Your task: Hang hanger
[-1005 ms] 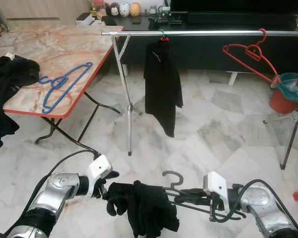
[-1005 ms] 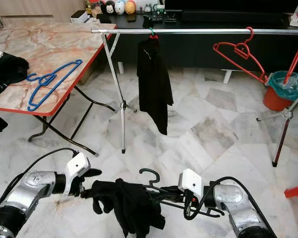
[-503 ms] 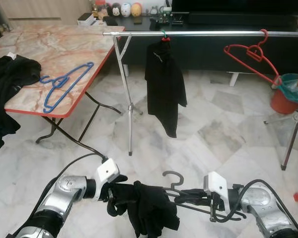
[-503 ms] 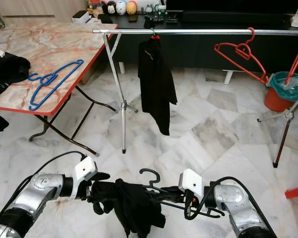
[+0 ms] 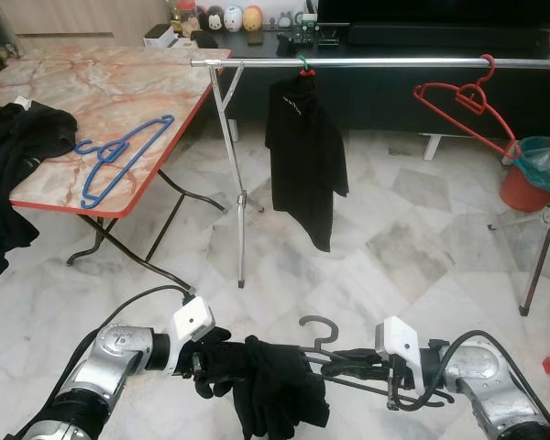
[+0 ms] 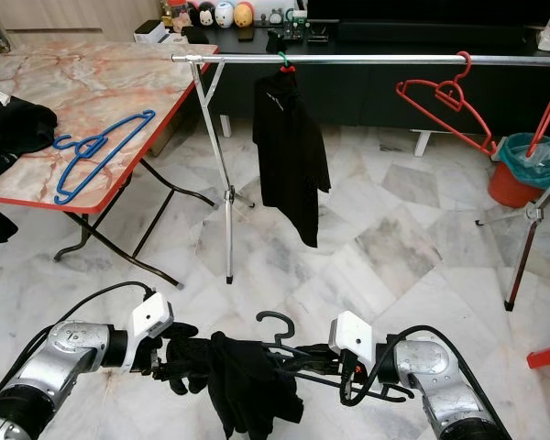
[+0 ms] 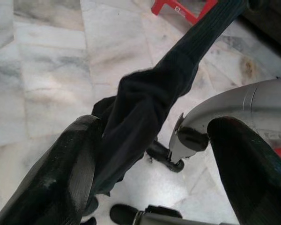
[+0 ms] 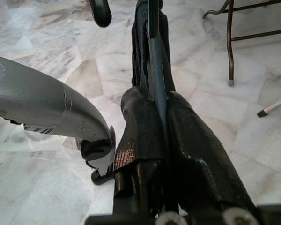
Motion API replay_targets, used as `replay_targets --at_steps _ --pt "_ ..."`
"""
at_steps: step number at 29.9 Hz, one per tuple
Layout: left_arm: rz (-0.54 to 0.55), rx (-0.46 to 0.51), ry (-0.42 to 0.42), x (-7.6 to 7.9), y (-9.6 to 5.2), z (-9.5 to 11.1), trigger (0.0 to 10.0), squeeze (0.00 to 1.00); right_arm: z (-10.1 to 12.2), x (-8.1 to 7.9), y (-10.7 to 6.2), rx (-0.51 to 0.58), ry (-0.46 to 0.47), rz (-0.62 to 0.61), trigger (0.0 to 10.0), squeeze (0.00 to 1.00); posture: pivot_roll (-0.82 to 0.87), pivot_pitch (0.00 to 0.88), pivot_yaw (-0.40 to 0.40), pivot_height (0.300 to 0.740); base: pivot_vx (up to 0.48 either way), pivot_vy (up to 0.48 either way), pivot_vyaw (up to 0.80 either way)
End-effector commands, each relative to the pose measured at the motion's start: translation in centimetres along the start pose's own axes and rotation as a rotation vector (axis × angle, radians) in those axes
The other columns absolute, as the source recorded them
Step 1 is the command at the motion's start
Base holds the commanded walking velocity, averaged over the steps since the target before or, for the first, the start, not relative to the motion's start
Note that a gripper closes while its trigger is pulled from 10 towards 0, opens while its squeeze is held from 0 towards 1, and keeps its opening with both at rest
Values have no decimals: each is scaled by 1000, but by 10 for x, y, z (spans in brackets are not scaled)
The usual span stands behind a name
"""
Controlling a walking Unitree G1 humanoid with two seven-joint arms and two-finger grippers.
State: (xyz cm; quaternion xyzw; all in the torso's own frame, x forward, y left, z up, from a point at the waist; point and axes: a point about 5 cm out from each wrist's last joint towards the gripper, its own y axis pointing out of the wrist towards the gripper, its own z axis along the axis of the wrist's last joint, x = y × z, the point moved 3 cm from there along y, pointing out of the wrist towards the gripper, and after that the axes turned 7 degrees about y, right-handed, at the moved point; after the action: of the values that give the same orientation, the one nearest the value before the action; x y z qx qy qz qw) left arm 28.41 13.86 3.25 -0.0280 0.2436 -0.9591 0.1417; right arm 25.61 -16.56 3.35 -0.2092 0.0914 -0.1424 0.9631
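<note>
A black hanger (image 5: 319, 328) with a black garment (image 5: 275, 385) draped over it hangs low over the marble floor, held between my two arms. My right gripper (image 5: 353, 362) is shut on the hanger's bar (image 8: 155, 101). At the garment's other end is my left gripper (image 5: 202, 359), open, with the cloth (image 7: 145, 108) running between its fingers and lying against one finger (image 7: 70, 164). The steel rail (image 5: 394, 62) crosses the far side below head height. It carries a black shirt (image 5: 307, 156) on a green hanger and an empty red hanger (image 5: 458, 96).
A marble-top folding table (image 5: 119, 82) stands at the left with a blue hanger (image 5: 119, 156) and dark clothes (image 5: 9, 165) on it. The rack's upright (image 5: 238, 202) rises ahead. A red bucket (image 5: 532, 174) and another stand leg (image 5: 532, 266) are at the right.
My left gripper has moved in toward the garment's end, and the cloth now lies between its fingers. The right gripper keeps its hold on the hanger.
</note>
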Motion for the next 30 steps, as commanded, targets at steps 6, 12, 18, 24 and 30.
replay_targets --at_steps 6,12,18,24,30 --pt "-35 2 32 1 5 8 10000 0 11 -4 7 45 -28 34 0 0 11 58 60 740 0 0 0" --pt "-54 -15 45 2 8 7 3373 0 11 -6 7 45 -25 39 0 0 11 59 60 740 0 0 0" --pt "-47 -20 44 2 9 7 0 0 11 -5 7 44 -25 37 0 0 10 62 60 740 0 0 0" --pt "-48 -20 45 2 10 7 0 0 12 -5 7 46 -26 39 0 0 11 62 60 740 0 0 0" --pt "-45 -18 43 1 9 7 0 0 12 -6 8 46 -26 40 0 0 13 64 60 740 0 0 0"
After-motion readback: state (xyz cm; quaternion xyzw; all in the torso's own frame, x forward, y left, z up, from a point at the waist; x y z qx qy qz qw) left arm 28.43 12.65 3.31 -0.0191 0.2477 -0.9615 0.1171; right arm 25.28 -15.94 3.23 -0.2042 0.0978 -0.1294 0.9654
